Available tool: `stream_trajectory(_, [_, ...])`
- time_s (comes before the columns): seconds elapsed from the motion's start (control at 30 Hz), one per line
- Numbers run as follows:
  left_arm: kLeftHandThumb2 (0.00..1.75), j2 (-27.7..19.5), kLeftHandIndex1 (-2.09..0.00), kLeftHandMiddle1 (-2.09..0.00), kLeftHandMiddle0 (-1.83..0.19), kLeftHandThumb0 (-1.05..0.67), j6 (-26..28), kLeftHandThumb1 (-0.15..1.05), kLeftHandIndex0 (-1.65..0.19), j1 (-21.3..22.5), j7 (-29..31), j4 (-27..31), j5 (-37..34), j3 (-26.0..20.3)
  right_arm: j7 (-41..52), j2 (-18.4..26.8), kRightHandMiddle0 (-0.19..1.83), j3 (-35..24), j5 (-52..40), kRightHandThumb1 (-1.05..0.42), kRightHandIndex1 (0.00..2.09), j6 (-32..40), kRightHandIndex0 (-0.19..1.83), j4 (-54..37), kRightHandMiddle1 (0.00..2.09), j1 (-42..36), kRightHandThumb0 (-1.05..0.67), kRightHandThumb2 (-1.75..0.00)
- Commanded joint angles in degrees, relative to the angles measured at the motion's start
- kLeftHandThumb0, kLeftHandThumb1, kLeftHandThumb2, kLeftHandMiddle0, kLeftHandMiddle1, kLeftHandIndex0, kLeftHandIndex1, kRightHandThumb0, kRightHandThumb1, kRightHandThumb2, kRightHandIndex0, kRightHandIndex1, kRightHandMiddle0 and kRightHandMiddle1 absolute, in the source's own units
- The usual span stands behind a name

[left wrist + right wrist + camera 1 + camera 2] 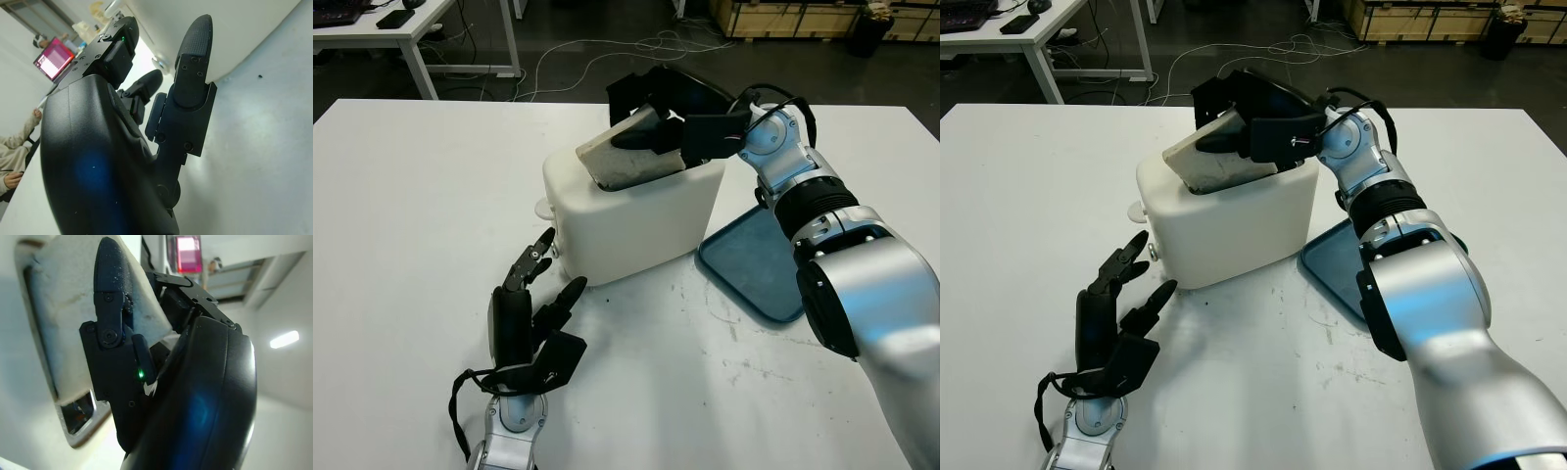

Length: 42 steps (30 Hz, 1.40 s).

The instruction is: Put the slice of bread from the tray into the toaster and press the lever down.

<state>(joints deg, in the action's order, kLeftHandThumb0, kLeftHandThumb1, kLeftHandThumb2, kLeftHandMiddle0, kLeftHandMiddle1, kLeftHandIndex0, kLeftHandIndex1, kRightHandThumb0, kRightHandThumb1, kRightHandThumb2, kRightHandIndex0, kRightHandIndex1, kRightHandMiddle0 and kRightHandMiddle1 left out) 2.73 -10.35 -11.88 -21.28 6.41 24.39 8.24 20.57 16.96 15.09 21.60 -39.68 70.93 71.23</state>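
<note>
Reaching in from the bottom right, filling the near corner: right arm (862,294), silver, bent back toward the toaster. Sitting mid-table (411,196), white on white: toaster (636,215), slot facing up. Lying just beside it on the arm's side: tray (754,259), blue, already without its load. Waiting open near the toaster's front corner, apart from its wall, holding nothing: left hand (533,313). Hovering over the slot, fingers closed around the bread: right hand (671,122). Leaning steeply, lower edge already entering the slot, upper part sticking out at a tilt: bread (626,152). Protruding high on the toaster's end face near the left hand: lever (543,208), seemingly not yet pressed.

Judging the step as insertion, roughly halfway through the task. Doing it well probably means turning the wrist until the slice is standing upright and parallel to the slot, then lowering straight, avoiding wedging a corner against the rim. Releasing only once the slice is sitting deep enough to drop freely. Keeping the thumb, seen pressing the face in the right wrist view, clear of the opening. Pressing the lever afterwards, likely with the nearer left hand.
</note>
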Motion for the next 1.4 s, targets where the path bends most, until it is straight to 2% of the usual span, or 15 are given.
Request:
stream_trajectory(0.0, [0.18, 0.3, -0.01, -0.78, -0.37, -0.61, -0.2, 0.92, -0.56, -0.4, -0.1, 0.5, -0.2, 0.1, -3.0, 2.3, 0.75, 2.7, 4.1, -0.86, 1.5, -1.2, 0.61, -0.7, 1.16, 0.7, -0.63, -0.02])
stream_trajectory(0.1, [0.18, 0.2, 0.0, -0.77, -0.36, -0.61, 0.0, 0.92, -0.55, -0.7, 0.4, 0.9, -0.4, 0.1, -8.0, 5.0, 0.85, 6.1, 9.2, -0.82, 0.94, -1.9, 0.45, -1.6, 0.37, 1.6, -0.75, -0.01])
stream_trajectory(0.2, [0.19, -0.1, 0.0, -0.77, -0.37, -0.62, -0.3, 0.92, -0.56, -0.9, 0.4, 1.0, -0.5, -0.1, -12.1, 7.5, 0.8, 7.9, 12.6, -0.83, 0.74, -2.2, 0.35, -2.7, 0.1, 2.1, -0.8, -0.01])
stream_trajectory(0.4, [0.16, -0.3, -0.01, -0.77, -0.38, -0.62, -0.1, 0.92, -0.57, -0.7, 1.2, 1.1, -1.2, -0.4, -14.9, 11.3, 0.74, 8.3, 14.1, -0.86, 0.67, -3.8, 0.23, -4.6, 0.02, 2.5, -0.79, -0.01])
stream_trajectory(0.57, [0.17, -0.6, 0.0, -0.78, -0.37, -0.62, -0.3, 0.92, -0.56, -0.3, 1.6, 0.8, -1.5, -0.6, -16.8, 13.1, 0.72, 7.6, 13.6, -0.9, 0.65, -3.8, 0.24, -5.6, 0.01, 2.2, -0.8, -0.02])
stream_trajectory(0.67, [0.17, -0.8, -0.01, -0.79, -0.38, -0.61, -0.8, 0.92, -0.57, 0.1, 1.2, 0.4, -1.0, -0.7, -17.1, 13.4, 0.71, 5.5, 11.1, -0.92, 0.63, -3.9, 0.25, -5.8, 0.0, 1.4, -0.78, -0.04])
stream_trajectory(0.87, [0.17, -0.9, 0.0, -0.81, -0.36, -0.6, -0.6, 0.92, -0.55, 0.6, 1.8, 0.7, -1.8, -1.0, -19.0, 11.5, 0.75, -2.9, 1.8, -0.92, 0.65, -5.0, 0.37, -6.6, 0.02, -3.1, -0.7, -0.05])
stream_trajectory(0.97, [0.16, -1.0, 0.0, -0.82, -0.36, -0.61, -0.6, 0.92, -0.56, 0.9, 1.4, 0.7, -1.1, -1.4, -21.3, 11.0, 0.79, -7.1, -2.9, -0.91, 0.5, -8.6, 0.53, -8.3, 0.02, -8.5, -0.55, -0.02])
stream_trajectory(1.1, [0.15, -1.4, -0.01, -0.81, -0.36, -0.61, -0.7, 0.92, -0.57, 1.3, 1.1, 0.9, -0.7, -1.9, -15.8, 8.8, 0.74, -12.9, -13.5, -0.92, 0.36, -8.9, 0.59, -12.7, 0.0, -17.7, -0.38, -0.04])
stream_trajectory(1.23, [0.14, -2.1, -0.01, -0.81, -0.37, -0.6, -1.1, 0.92, -0.57, 2.1, 0.4, 1.4, 0.2, -3.0, -6.5, 4.9, 0.63, -18.3, -28.2, -0.92, 0.27, -1.8, 0.56, -24.3, 0.0, -30.8, -0.21, -0.13])
stream_trajectory(1.37, [0.14, -4.8, -0.02, -0.82, -0.39, -0.6, -1.8, 0.92, -0.59, 3.4, 0.2, 1.2, 1.6, -4.7, -1.9, 0.0, 0.62, -21.6, -39.2, -0.92, 0.26, 5.7, 0.61, -38.0, 0.01, -45.2, -0.1, -0.2])
